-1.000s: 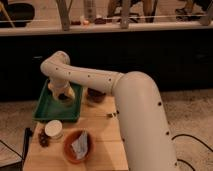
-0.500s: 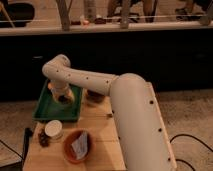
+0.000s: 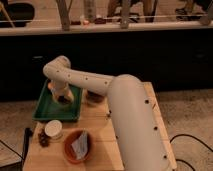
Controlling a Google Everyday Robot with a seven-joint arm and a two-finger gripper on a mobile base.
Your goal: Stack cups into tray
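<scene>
Your gripper (image 3: 62,96) is down inside the tray (image 3: 44,111), at the end of the white arm (image 3: 125,115) that sweeps in from the lower right and bends over the wooden counter (image 3: 100,135). You cannot tell whether the fingers are released or clenched. Right at the gripper's tip sits a small round object with a dark inside, probably one of the cups (image 3: 63,99), resting on the tray floor toward the tray's right half; whether the gripper touches it is not clear. The tray itself is dark green, rectangular with a raised rim, lying on the left rear part of the counter. Just in front of the tray's near edge you have a pale cup (image 3: 53,129) standing upright on the counter, apart from the tray. To its right is the terracotta bowl (image 3: 70,150) holding white paper (image 3: 80,145). A small dark brownish item (image 3: 43,140) lies left of the bowl, near the pale cup. Another dark round thing (image 3: 94,97) sits on the counter just right of the tray, partly hidden by the arm.
</scene>
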